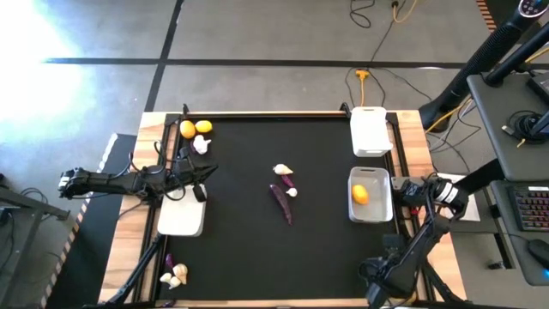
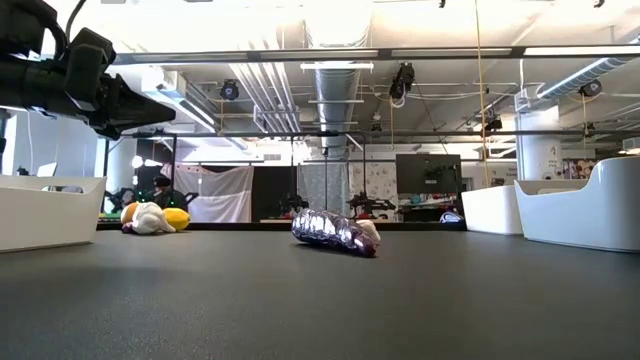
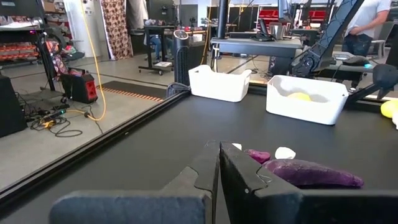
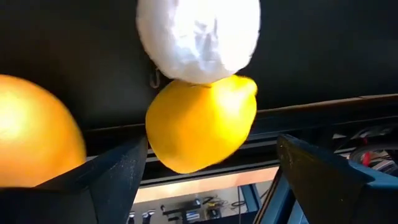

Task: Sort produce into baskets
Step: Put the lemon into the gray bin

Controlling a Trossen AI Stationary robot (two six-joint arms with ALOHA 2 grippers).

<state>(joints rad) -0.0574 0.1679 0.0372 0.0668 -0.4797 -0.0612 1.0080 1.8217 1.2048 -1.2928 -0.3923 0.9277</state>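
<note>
**Left Claw Clenched Over Its Tray as Right Claw Is Standing Wide at the Table's Edge**

We are seeing the left arm reaching level across the left side of the black mat, its left gripper clenched with the fingers pressed together on nothing, hanging above the left basket. It is pointing toward the long purple piece, which is lying mid-table beside a small purple piece and two garlic bulbs.

The right arm is folding in from the table's right edge, beside the near right basket, where one lemon is sitting. The far right basket is standing just beyond it.

The right gripper is standing released, fingers far apart and gripping nothing. Its wrist camera is filling with a yellow lemon touching a white bulb, and a second fruit is being cut off at the frame's edge; we cannot tell which of the table's produce these are.

An orange, a lemon and a garlic piece are waiting at the far left corner. More garlic is lying at the near left corner.
</note>
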